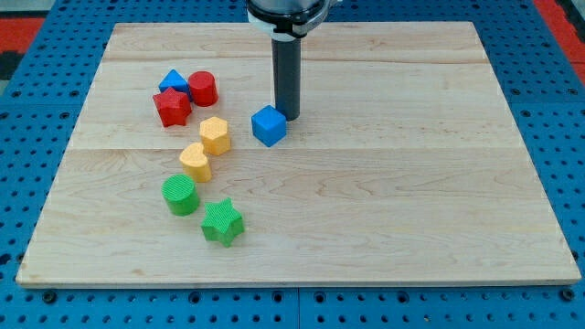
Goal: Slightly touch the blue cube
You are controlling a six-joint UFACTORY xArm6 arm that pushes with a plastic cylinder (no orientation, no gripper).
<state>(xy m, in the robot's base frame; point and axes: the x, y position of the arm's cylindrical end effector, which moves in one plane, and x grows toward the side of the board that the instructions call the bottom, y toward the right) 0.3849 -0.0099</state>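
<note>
My tip (a bare rod, nothing pinched) just beside the blue cube at its 2 o'clock, cube near the wooden board's centre, nothing between them, yellow hexagonal block at the cube's 9 o'clock, red cylinder and red star toward 10.

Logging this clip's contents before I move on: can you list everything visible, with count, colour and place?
blue cube: 1, blue, board centre, just left of the rod's end
blue triangular block: 1, blue, upper left cluster
red cylinder: 1, red, right of the blue triangular block
red star: 1, red, below that pair
yellow hexagon: 1, yellow, left of the cube
yellow heart: 1, yellow, below the hexagon
green cylinder: 1, green, lower left
green star: 1, green, lowest block
wooden board: 1, pale wood
pegboard: 1, blue, around the board
my tip: 1, dark, at the cube's upper right; contact unclear
</note>
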